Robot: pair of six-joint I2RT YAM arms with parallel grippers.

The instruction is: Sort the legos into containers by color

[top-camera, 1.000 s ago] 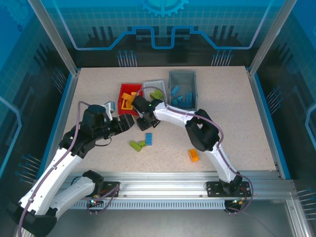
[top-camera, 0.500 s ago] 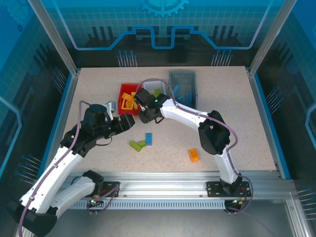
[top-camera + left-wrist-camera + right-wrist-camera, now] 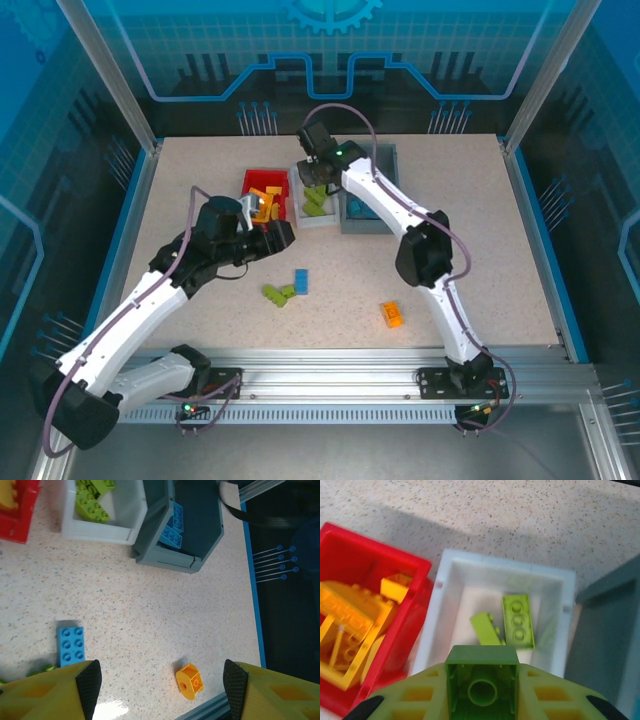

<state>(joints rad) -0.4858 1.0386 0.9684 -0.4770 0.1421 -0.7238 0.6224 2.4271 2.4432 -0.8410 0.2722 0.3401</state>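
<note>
We record, largest first:

- Bench: speckled, carries everything.
- Left arm: left jaws spread and empty, above the bench near a loose blue brick.
- Right arm: right jaws pinching a green brick above the white bin.
- Grey bin: blue bricks inside.
- White bin: between grey and red, lime bricks inside.
- Red bin: orange bricks inside.
- Loose on the bench: green pair just beside the blue brick; orange brick well apart.

Speckled beige table, blue walls
</note>
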